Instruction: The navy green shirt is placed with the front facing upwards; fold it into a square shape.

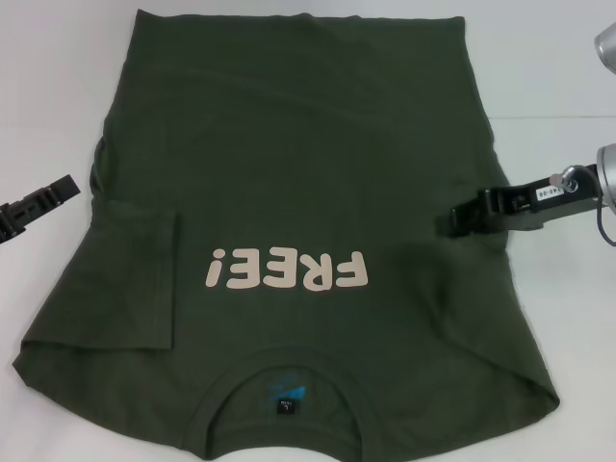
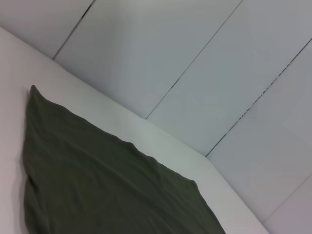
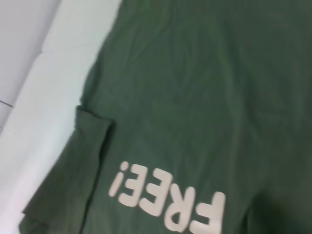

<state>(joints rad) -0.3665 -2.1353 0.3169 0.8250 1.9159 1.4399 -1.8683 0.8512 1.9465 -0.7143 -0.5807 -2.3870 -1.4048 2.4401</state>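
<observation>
The navy green shirt (image 1: 289,192) lies front up on the white tabletop (image 1: 58,87), its cream "FREE!" lettering (image 1: 286,270) showing and its round collar (image 1: 287,385) at the edge nearest the robot. Both sleeves appear already turned in over the body. The left sleeve (image 1: 135,279) lies as a flat flap just beside the lettering on its left side. On the lettering's right side the shirt edge runs straight with no sleeve sticking out, so that sleeve looks folded too, though its flap is hard to make out under the arm's shadow.

The right hand (image 1: 460,219) hovers over the shirt's right edge, a little to the right of the lettering and farther from the collar; whether its fingers are apart or together cannot be told. The left hand (image 1: 60,189) sits over bare tabletop off the shirt's left edge, level with the area just beyond the folded sleeve; its state cannot be told either.

Judged from this layout, the side folds are largely done. What remains is the lengthwise folding: bringing hem and collar together so the long panel shortens into a square.
</observation>
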